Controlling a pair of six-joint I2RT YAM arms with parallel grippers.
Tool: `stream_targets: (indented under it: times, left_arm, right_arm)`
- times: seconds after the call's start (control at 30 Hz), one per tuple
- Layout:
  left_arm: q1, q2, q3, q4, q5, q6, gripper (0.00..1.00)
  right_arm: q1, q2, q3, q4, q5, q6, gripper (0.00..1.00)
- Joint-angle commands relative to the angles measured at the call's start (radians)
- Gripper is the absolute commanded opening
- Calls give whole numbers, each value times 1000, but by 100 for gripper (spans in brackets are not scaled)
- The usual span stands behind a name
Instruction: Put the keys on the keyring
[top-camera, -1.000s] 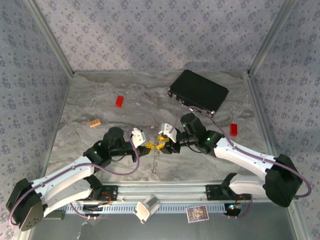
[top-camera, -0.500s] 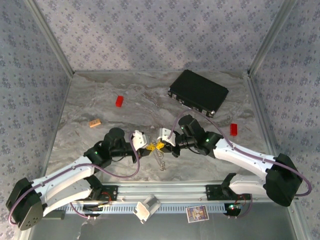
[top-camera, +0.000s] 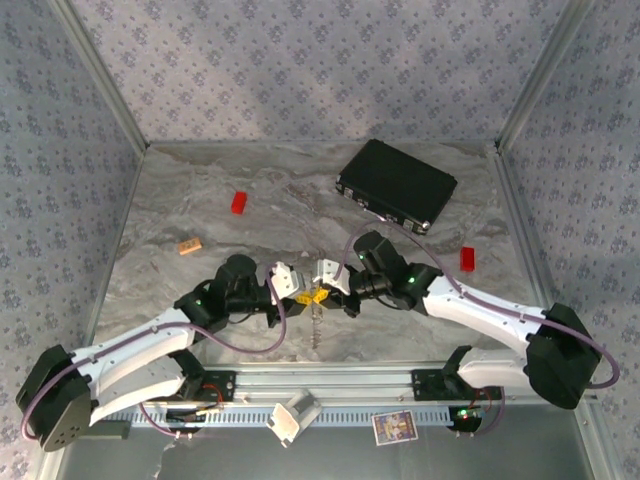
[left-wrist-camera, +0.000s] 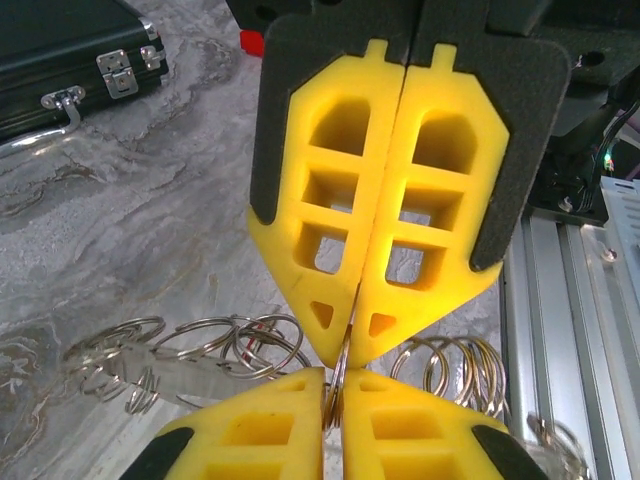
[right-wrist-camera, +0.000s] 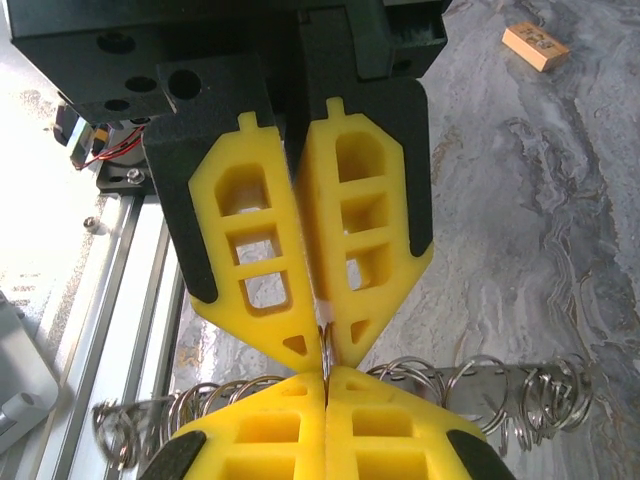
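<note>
Now the right gripper, apart a second ago, is clamping the keyring nose-to-nose with the left gripper, also pinching it mid-frame, probably setting up a handover.

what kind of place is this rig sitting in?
Probably a lab robot cell built for recording manipulation, not a home or a factory line. Patterned walls on an aluminium frame box in a marble-look tabletop. The left arm and right arm are bolted to a rail at its near edge.
</note>
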Motion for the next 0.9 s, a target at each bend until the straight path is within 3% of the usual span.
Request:
stream_targets:
  times: [0.0, 0.17, 0.2, 0.27, 0.37, 0.43, 0.5, 0.57, 0.7, 0.87]
  left_arm:
    - [-6, -3, 37, 26, 12, 14, 12]
    - [-6, -39, 29, 21, 11, 7, 0]
    - [-6, -49, 28, 21, 0, -6, 0]
    - [-5, -70, 22, 29, -49, -60, 0]
    - [-6, -84, 37, 7, -223, -247, 0]
    - [-6, -68, 81, -76, -383, -407, 0]
    - [-6, -23, 174, -269, -576, -604, 0]
    - [-5, 39, 291, -476, -653, -746, 0]
    - [-5, 172, 505, -761, -660, -980, 0]
    - [-5, 277, 701, -977, -624, -1242, 0]
  right_arm:
    - [20, 15, 51, 16, -41, 0, 0]
    - [19, 7, 44, 18, 17, 9, 0]
    - [15, -4, 36, 22, 47, 20, 4]
    - [-4, -42, 21, 26, 80, 42, 25]
    - [-33, -129, -16, 18, 104, 74, 32]
    - [-35, -192, -35, 4, 110, 82, 33]
    - [-13, -228, -41, -12, 105, 88, 33]
    - [24, -227, -41, -6, 102, 95, 32]
    - [122, -156, -50, 149, 125, 162, 28]
    - [224, -32, -101, 414, 400, 212, 17]
